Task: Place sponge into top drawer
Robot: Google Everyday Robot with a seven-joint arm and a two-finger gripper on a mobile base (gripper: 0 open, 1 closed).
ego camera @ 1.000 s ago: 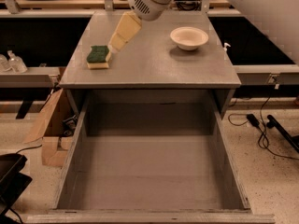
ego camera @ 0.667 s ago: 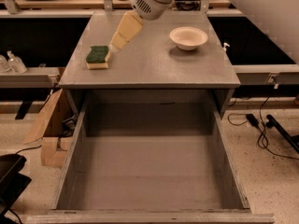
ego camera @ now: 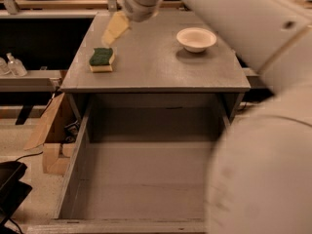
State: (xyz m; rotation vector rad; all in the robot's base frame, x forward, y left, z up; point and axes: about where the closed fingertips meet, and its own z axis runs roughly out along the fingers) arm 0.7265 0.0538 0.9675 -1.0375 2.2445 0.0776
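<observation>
Gripper (ego camera: 116,28) hovers at one o'clock of the sponge (ego camera: 102,59), wide open; straddle it squarely, then top drawer (ego camera: 146,179) at six.

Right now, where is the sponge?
The sponge sits camera-left on the cabinet top, close by the gripper hovering behind it, across from the white bowl.

On cabinet (ego camera: 161,69) top: 1 sponge (ego camera: 102,59), 1 white bowl (ego camera: 196,38), plus 1 gripper (ego camera: 115,29) hanging just behind the sponge. Below, 1 top drawer (ego camera: 77,156). At left, 2 clear bottles (ego camera: 17,66) & 1 cardboard box (ego camera: 46,126).
</observation>
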